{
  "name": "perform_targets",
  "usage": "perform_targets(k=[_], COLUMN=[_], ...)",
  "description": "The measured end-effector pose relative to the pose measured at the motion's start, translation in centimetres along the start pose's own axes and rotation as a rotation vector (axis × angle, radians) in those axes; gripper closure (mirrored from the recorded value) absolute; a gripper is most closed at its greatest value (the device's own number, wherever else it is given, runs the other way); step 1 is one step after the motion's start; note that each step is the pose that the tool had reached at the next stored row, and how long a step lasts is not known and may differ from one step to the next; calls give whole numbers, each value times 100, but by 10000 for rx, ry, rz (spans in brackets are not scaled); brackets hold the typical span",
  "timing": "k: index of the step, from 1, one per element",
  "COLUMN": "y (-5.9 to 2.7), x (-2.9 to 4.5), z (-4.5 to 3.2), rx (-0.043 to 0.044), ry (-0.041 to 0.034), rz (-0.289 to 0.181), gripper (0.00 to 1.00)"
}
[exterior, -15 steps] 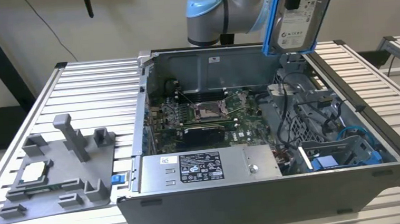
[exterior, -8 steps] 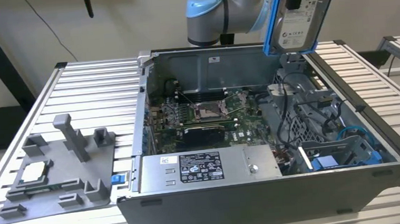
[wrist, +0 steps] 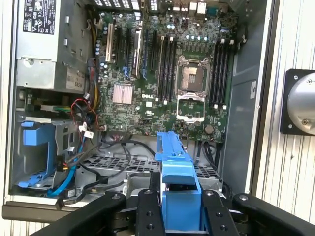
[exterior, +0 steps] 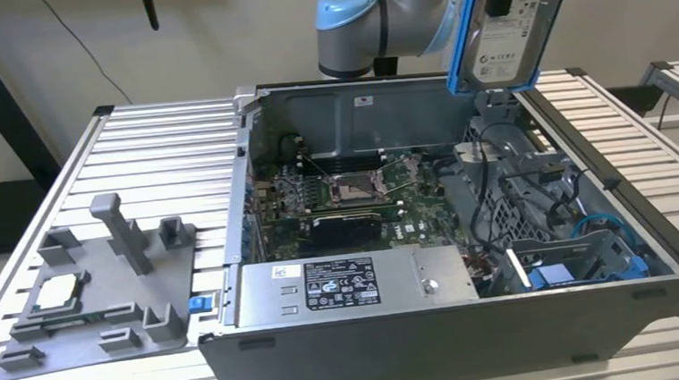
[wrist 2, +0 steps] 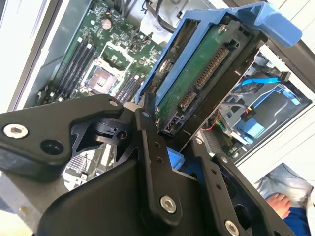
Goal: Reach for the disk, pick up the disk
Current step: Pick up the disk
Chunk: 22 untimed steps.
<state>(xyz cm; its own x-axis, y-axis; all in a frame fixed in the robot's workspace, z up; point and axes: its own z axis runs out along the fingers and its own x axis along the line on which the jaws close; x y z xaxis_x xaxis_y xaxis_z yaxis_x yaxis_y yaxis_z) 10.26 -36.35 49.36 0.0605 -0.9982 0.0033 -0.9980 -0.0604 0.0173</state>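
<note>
The flat silver-grey metal hard drive with the white label and bright blue plastic bracket, the disk (exterior: 510, 26), hangs in the air above the back corner of the open grey computer case (exterior: 446, 344), lifted well clear of it. The black two-fingered gripper (wrist 2: 170, 130) has its fingers clamped on the disk from both sides; in the first wrist view the blue bracket (wrist: 177, 191) sits squeezed between them.

To my eye the grip is on one end of the bracket only, with the drive's weight hanging beyond it, so a jolt of the arm could let the disk pivot or slip out, and it would fall straight into the case beside the green motherboard (wrist: 167, 73) with its open silver processor socket (wrist: 191, 76). The plastic bracket could also flex and let the drive loosen inside its frame.

Inside the case sit the motherboard, the grey power supply box (exterior: 346, 284) at the front, a tangle of black, red and blue cables (wrist: 83, 147), and a blue plastic drive bay (wrist: 37, 147) that looks to have no drive in it. Beside the case, on the slatted aluminium table (exterior: 156, 131), a grey plastic fixture tray (exterior: 96, 297) holds a small square silver chip (exterior: 57, 290) in one recess
</note>
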Motion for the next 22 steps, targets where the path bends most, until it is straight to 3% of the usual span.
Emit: perform_targets(k=[4, 14, 22], y=[2, 15, 20], x=[43, 244, 255], z=[0, -5, -288], rx=[0, 2, 2], ry=[1, -22, -29], rz=[-1, 0, 0], gripper=[100, 100, 100])
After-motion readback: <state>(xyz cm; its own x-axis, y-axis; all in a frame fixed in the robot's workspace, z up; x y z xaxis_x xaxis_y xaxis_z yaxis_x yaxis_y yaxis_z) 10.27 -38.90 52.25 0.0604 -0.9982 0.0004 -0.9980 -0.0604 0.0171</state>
